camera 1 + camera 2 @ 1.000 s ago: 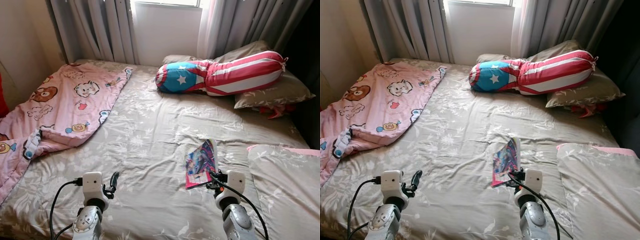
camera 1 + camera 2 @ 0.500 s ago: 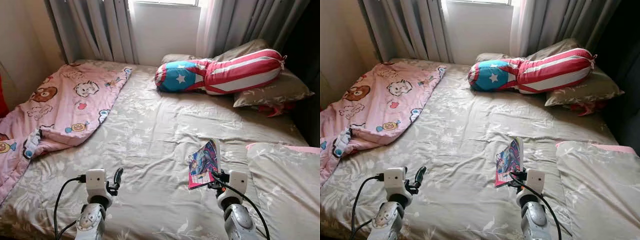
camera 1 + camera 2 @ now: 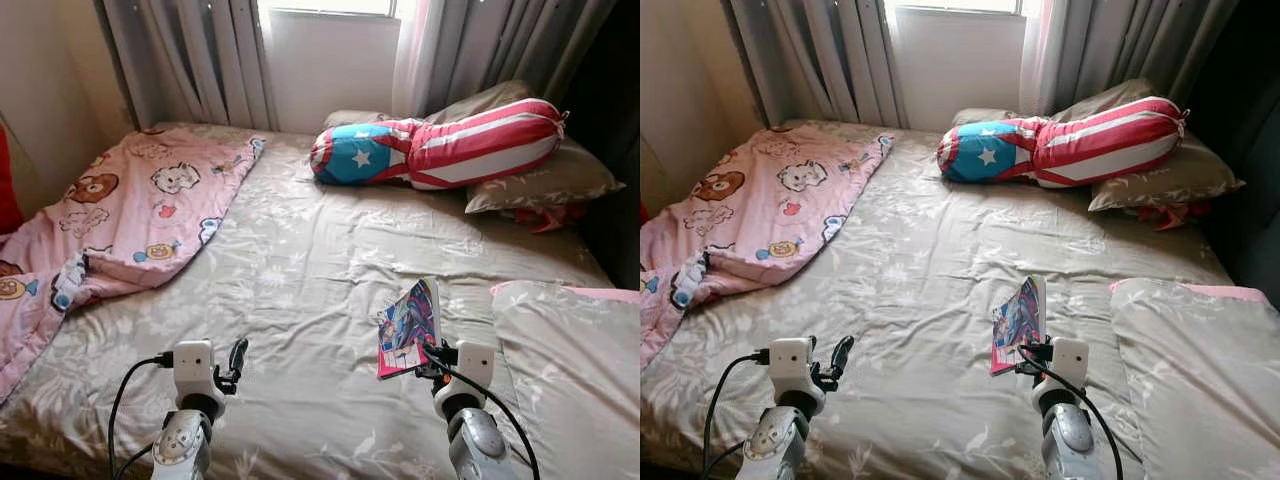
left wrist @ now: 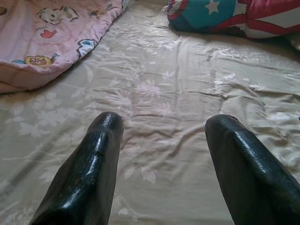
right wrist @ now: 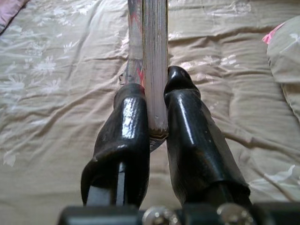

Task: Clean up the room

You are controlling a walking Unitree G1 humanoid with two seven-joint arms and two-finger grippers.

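A thin book with a colourful cover [image 3: 407, 328] stands on edge, lifted off the bed. My right gripper [image 3: 427, 358] is shut on its lower corner; in the right wrist view the book's page edge [image 5: 154, 61] sits pinched between the two black fingers [image 5: 129, 136]. My left gripper [image 3: 236, 358] hovers low over the near part of the grey floral bedsheet [image 3: 300, 260], open with nothing between its fingers [image 4: 89, 168].
A pink cartoon blanket [image 3: 110, 220] lies crumpled over the bed's left side. A red, white and blue star bolster [image 3: 440, 150] rests on grey pillows [image 3: 545, 180] at the head. A folded grey blanket [image 3: 570, 370] lies at the near right. Curtains and a window stand behind.
My right gripper still holds the book standing on edge. The camera has shifted slightly; the left gripper keeps its pose.
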